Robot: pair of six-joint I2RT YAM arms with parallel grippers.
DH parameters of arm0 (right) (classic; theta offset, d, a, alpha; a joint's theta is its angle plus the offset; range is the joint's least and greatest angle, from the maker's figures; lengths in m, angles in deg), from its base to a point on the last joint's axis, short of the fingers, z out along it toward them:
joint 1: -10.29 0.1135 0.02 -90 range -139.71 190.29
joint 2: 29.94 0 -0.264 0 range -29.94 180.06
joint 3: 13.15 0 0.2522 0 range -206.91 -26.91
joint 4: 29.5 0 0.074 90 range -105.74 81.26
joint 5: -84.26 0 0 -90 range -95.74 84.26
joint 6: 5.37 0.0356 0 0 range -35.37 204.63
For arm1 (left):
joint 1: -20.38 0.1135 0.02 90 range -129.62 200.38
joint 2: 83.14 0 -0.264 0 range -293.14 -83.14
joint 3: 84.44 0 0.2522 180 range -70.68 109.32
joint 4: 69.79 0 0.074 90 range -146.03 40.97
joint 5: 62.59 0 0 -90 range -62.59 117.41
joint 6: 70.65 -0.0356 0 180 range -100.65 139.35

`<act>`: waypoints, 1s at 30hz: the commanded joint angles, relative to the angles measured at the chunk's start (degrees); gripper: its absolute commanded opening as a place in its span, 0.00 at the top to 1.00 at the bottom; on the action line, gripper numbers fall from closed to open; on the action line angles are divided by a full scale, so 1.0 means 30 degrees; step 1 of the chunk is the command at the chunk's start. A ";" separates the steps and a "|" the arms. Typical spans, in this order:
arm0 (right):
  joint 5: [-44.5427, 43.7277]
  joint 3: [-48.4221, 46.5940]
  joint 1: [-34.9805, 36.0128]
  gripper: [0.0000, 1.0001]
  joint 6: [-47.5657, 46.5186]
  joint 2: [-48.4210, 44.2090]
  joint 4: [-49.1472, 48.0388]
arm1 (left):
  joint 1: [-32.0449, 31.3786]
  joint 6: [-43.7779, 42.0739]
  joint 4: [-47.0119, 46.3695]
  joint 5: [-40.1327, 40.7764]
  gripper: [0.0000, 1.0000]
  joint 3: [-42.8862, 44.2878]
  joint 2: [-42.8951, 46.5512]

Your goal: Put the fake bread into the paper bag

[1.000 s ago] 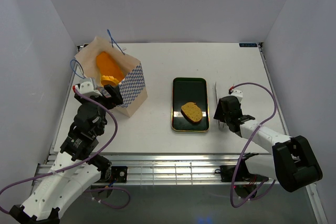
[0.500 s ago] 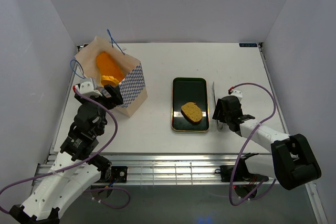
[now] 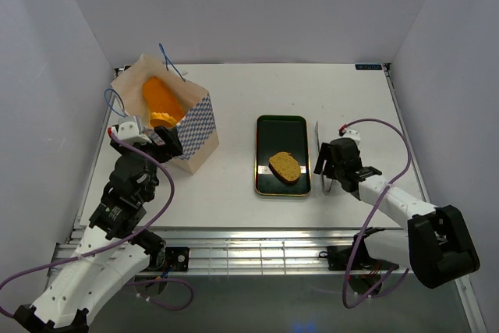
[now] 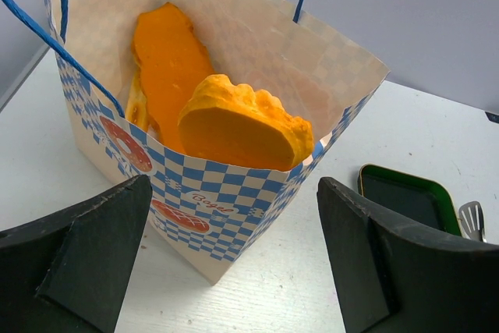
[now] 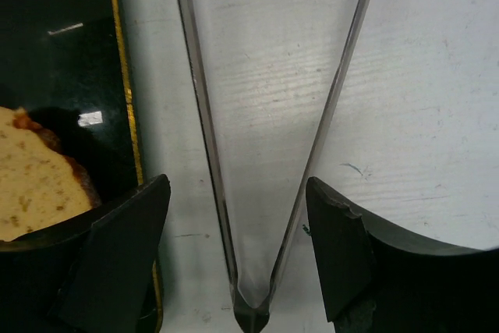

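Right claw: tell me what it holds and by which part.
Nothing. The right claw stands open astride the tongs near their joined end, clear of the metal on both sides.

Tongs (image 5: 251, 319) tips cut off top edge; bread slice (image 5: 27, 185) cropped left.

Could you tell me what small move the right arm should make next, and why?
Probably open the right claw further and lift it off the tongs. Its fingers stand open on either side of the tongs' joined end. The tongs lie on the table beside the tray, and one bread slice sits on that tray, not yet in the paper bag.
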State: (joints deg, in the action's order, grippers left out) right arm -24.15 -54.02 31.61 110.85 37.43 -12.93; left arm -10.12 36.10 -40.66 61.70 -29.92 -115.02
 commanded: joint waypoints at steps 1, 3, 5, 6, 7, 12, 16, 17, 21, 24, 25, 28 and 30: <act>0.0626 -0.1624 -0.0134 0.24 -0.1089 -0.1245 0.0908 | -0.0057 -0.0106 -0.0087 -0.0089 0.02 -0.0020 0.0430; 0.1824 -0.2093 -0.0134 0.16 -0.1762 -0.2032 0.0968 | -0.0057 -0.0106 -0.0116 -0.0119 0.02 -0.0020 0.0548; 0.2706 -0.2445 -0.0134 0.09 -0.2350 -0.2592 0.1026 | -0.0057 -0.0106 -0.0116 0.0027 0.02 -0.0020 0.0723; 0.3493 -0.2940 -0.0134 0.02 -0.2584 -0.3204 0.1114 | -0.0057 -0.0106 -0.0145 0.0057 0.02 -0.0049 0.0811; 0.3733 -0.3264 -0.0105 0.02 -0.2906 -0.3471 0.1289 | -0.0057 -0.0135 -0.0174 0.0144 0.02 -0.0020 0.0928; 0.4993 -0.5809 -0.0134 0.10 -0.3786 -0.4965 0.2578 | -0.0028 -0.0252 -0.0321 0.0233 0.02 -0.0137 0.1193; 0.5435 -0.6838 -0.0134 0.10 -0.3935 -0.5173 0.3515 | -0.0057 -0.0282 -0.0321 0.0175 0.02 -0.0137 0.1192; 0.5493 -0.6870 -0.0134 0.10 -0.3876 -0.5173 0.3604 | -0.0057 -0.0311 -0.0408 0.0116 0.02 -0.0166 0.1222; 0.4825 -0.7075 -0.0105 0.10 -0.3876 -0.5318 0.4453 | -0.0028 -0.0340 -0.0379 0.0086 0.02 -0.0166 0.1076; 0.4120 -0.6900 -0.0105 0.10 -0.3905 -0.5873 0.4514 | -0.0057 -0.0340 -0.0350 0.0028 0.02 -0.0137 0.0959; 0.4030 -0.6813 -0.0105 0.10 -0.3905 -0.6050 0.4310 | -0.0057 -0.0340 -0.0350 -0.0030 0.02 -0.0137 0.0871; 0.3561 -0.6461 -0.0105 0.10 -0.3847 -0.6461 0.4016 | -0.0057 -0.0340 -0.0262 -0.0119 0.02 -0.0049 0.0666; 0.3181 -0.6460 -0.0105 0.10 -0.3817 -0.6579 0.4073 | -0.0028 -0.0340 -0.0233 -0.0148 0.02 -0.0019 0.0636</act>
State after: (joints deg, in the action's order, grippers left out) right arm -12.07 -73.17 31.39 100.27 18.83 0.62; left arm -10.12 35.67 -41.25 61.89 -29.95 -112.59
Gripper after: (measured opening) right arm 0.904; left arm 0.979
